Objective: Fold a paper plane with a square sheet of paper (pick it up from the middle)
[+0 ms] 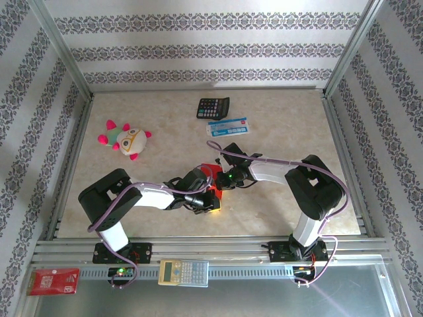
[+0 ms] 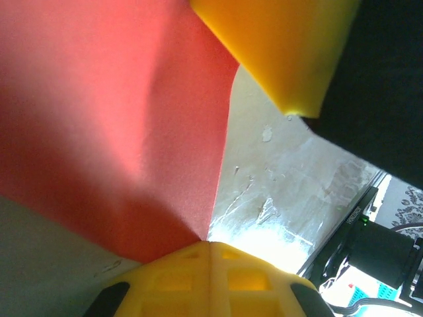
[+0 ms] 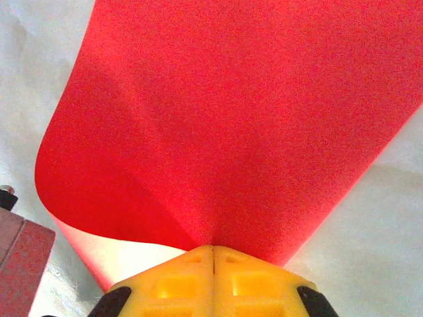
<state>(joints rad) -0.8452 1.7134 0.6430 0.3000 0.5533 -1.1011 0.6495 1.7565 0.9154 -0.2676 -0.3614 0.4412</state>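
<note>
At table centre, overhead view: two arms converge. The left gripper (image 1: 209, 198) and right gripper (image 1: 223, 179) stand close together, with one square sheet of paper (image 1: 210, 170) showing as a small red patch between them, above the table (image 1: 291, 132).

Counted around them:
- two calculators: a black calculator (image 1: 213, 107) toward the far edge and a pale calculator (image 1: 184, 272) on the metal rail (image 1: 264, 272) at the near side
- one blue-and-white packet (image 1: 228, 127) just beside the black calculator
- one plush toy (image 1: 125, 139) at far left
- one red printed packet (image 1: 54, 281) at the near left corner, well apart from the sheet

Left wrist view: the left gripper (image 2: 210, 244) has its two yellow fingers pressed together. The paper (image 2: 112, 132) narrows to a point at their seam, where it is pinched. From there it fans up and to the left with a soft bend and one straight free edge. One yellow finger (image 2: 284, 53) of the right gripper enters from the upper right, just beside that edge. Bare tabletop lies beyond.

Right wrist view: the right gripper (image 3: 213, 249) likewise has its fingers pressed together on the sheet (image 3: 231, 112), which spreads wide above the seam. The left side of the sheet curls over in a rounded bend, and a paler surface shows beneath it. A dull red block at the lower left cannot be identified.
</note>
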